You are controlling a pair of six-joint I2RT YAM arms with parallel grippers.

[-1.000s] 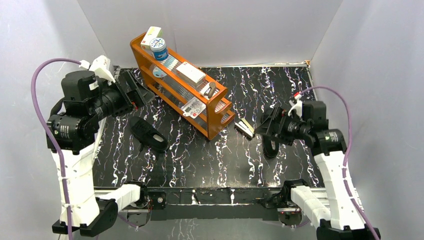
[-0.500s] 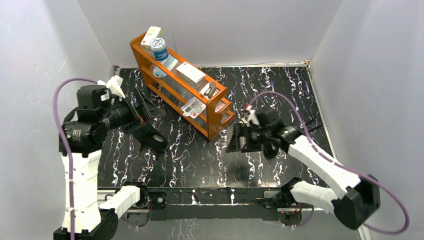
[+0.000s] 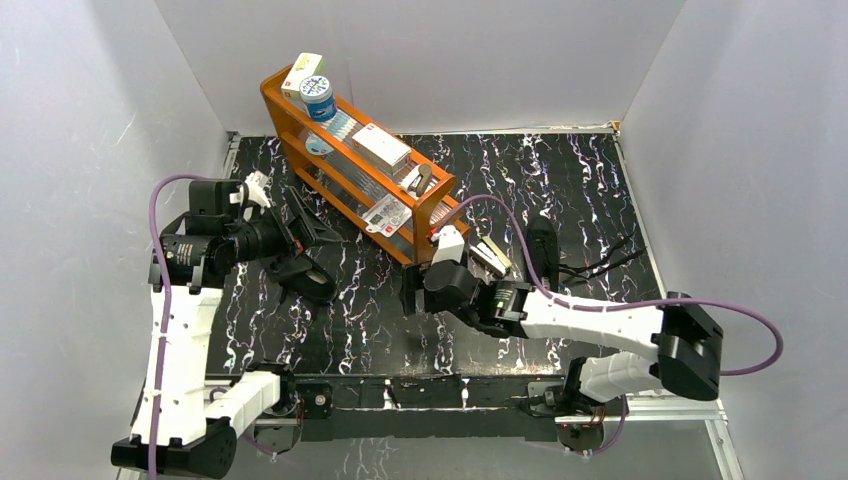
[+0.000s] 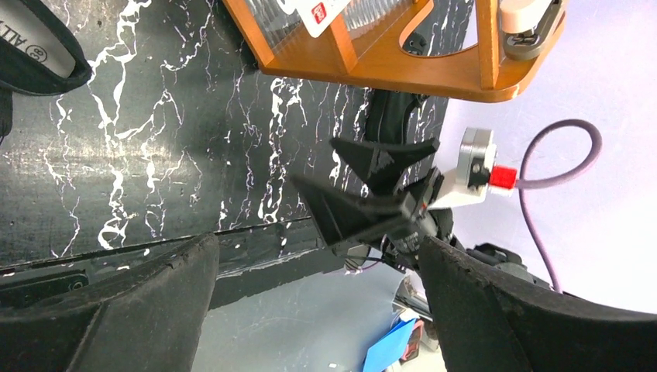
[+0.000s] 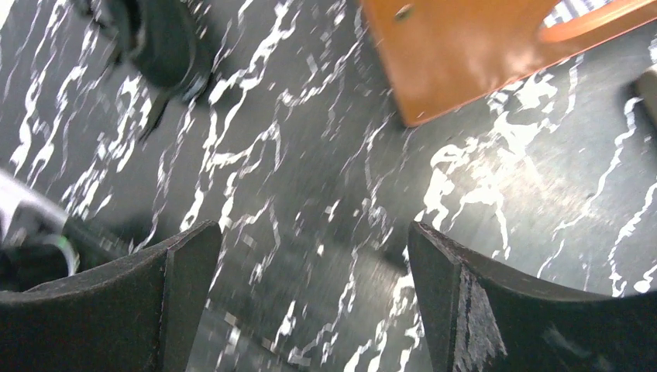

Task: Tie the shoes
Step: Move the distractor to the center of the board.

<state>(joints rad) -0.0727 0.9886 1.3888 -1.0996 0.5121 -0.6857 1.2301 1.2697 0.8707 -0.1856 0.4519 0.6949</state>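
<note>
Below the left hand (image 3: 303, 225) lies the first shoe (image 3: 300, 272) on the dark marbled surface (image 3: 380, 340). Over the last second this hand has come down from higher up but still hangs high over that shoe, its fingers wide apart and holding nothing.

The bigger change is on the other side. The right hand (image 3: 410, 290) has left its own corner and swung across to the middle, just in front of the end of the orange rack (image 3: 435, 235). It too is spread wide and empty. The second shoe (image 3: 543, 250), which it was next to a moment ago, now lies well behind it, near the striped box (image 3: 490, 256), its laces (image 3: 600, 258) trailing further off. In the right wrist view the first shoe (image 5: 159, 43) shows ahead of the hand and apart from it.

The right hand is at the end of the rack, probably to push it back. No lace is gripped yet, so tying has not begun.
</note>
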